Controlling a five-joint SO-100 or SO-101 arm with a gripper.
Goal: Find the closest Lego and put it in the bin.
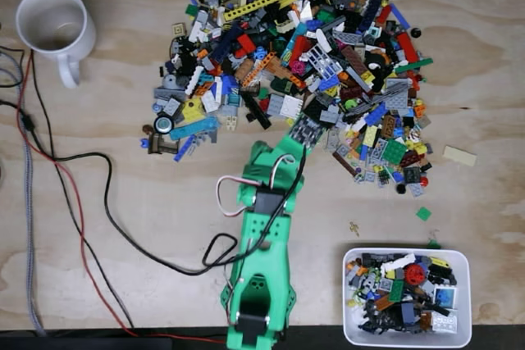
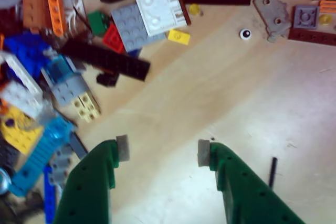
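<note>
Fixed view: green arm (image 1: 262, 268) reaches up from the bottom edge toward the lower margin of the big Lego pile (image 1: 303, 63); the gripper (image 1: 305, 130) sits at the pile's near fringe, its tip lost against grey pieces, so jaw opening is unreadable here. The bin (image 1: 407, 297) stands at lower right, just right of the arm, already holding a heap of mixed pieces. Bare plywood table (image 1: 123, 194) lies open left of the arm, crossed by black and red cables (image 1: 74, 202); a white mug (image 1: 54, 26) stands upper left, well apart from the pile. A few strays lie outside the pile: a tan plate (image 1: 459, 156) and a small green tile (image 1: 423, 213) at right. Wrist view: gripper (image 2: 163, 150) fingers part open, grey pads facing each other, nothing between them but bare wood; they touch no piece. A long black brick (image 2: 107, 61) and a small yellow brick (image 2: 179, 36) lie ahead; blue and teal pieces crowd just beside the left finger. Picture is soft, small pieces hard to tell; a thin black stick (image 2: 273, 171) lies right of the right finger.
</note>
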